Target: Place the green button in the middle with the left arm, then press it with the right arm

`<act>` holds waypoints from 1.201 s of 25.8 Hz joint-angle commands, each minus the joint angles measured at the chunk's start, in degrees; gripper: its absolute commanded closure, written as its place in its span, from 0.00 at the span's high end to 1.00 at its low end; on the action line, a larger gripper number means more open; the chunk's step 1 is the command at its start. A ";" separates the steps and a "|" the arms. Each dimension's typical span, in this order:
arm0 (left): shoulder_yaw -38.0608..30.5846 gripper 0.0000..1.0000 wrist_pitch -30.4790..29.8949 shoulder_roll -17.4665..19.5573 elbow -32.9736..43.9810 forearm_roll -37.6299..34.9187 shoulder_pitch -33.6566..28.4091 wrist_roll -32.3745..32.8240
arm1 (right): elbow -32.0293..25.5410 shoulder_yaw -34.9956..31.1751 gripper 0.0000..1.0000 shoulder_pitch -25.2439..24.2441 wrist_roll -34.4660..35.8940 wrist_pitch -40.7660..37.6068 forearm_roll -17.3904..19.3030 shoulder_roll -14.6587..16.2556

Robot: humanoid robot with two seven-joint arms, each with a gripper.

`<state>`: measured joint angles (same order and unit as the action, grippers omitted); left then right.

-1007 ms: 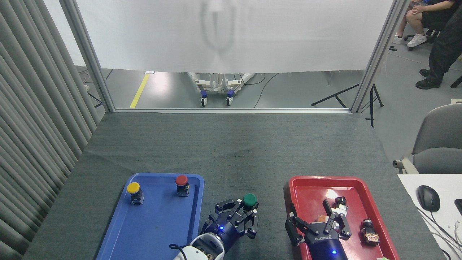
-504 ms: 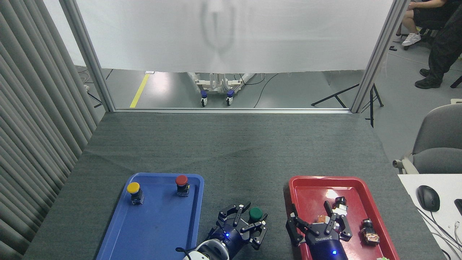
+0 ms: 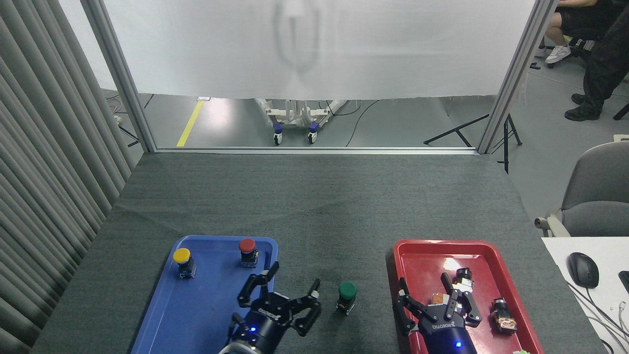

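The left gripper (image 3: 287, 290) hangs over the blue tray's (image 3: 162, 314) right rim, fingers spread wide, holding nothing. Just beside it, the green button (image 3: 347, 297) stands upright, cap up, on bare grey cloth (image 3: 314, 206) with open room ahead. The right gripper (image 3: 437, 300) hovers over the red tray (image 3: 501, 265), fingers parted and empty.

Black claw left hand (image 3: 285, 300), right hand (image 3: 440, 302); dark blue wrists, blue lights, white lettering.
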<state>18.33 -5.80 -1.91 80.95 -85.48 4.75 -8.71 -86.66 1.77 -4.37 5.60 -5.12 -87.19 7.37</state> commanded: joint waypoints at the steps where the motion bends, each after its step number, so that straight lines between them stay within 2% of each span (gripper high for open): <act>1: -9.37 0.99 2.38 1.29 6.68 -0.22 -5.01 0.19 | 0.27 0.96 0.67 0.15 0.38 -0.77 0.09 0.28; 2: -11.04 0.99 3.96 1.73 6.68 -0.57 -5.27 0.19 | 0.62 1.40 0.58 0.15 0.20 -1.12 0.09 -0.07; 4: -14.46 0.99 6.51 1.11 6.15 -2.86 -5.27 0.19 | 0.88 2.28 0.47 0.15 -0.24 -1.20 0.09 -0.86; 6: -16.40 0.99 7.03 -0.20 6.15 -6.55 -4.92 0.19 | 0.97 3.42 0.34 0.15 -0.24 -1.38 0.09 -1.83; 7: -17.54 0.99 6.86 -1.00 5.89 -8.30 -4.57 0.19 | 1.32 4.30 0.24 0.15 -0.24 -1.38 0.00 -2.01; 11: -21.32 1.00 3.34 -1.26 4.13 -8.74 -2.99 0.62 | 2.55 7.37 0.07 0.68 -0.24 -1.29 -0.44 -2.53; 13: -21.23 1.00 1.94 -1.08 2.90 -6.72 -2.99 0.71 | 3.78 9.13 0.00 1.73 0.11 -0.77 -0.97 -3.32; 17: -20.71 1.00 0.97 -0.64 2.20 -1.01 -3.43 0.71 | 5.19 11.68 0.00 3.32 0.20 1.17 -2.20 -3.94; 22: -21.32 1.00 1.06 1.20 2.37 -0.57 -4.31 0.45 | 12.31 14.67 0.00 7.53 0.29 3.89 -2.37 -5.17; 27: -21.58 1.00 1.15 2.08 2.20 0.04 -4.92 0.45 | 14.42 15.37 0.00 7.71 0.29 5.30 -2.55 -6.75; 31: -22.29 1.00 1.15 2.08 2.37 1.19 -5.45 0.36 | 17.41 16.43 0.00 7.71 0.29 7.14 -2.11 -6.58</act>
<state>-3.57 -4.66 0.09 83.19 -84.92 -0.35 -8.26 -71.18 17.56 3.28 5.94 1.06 -89.61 0.85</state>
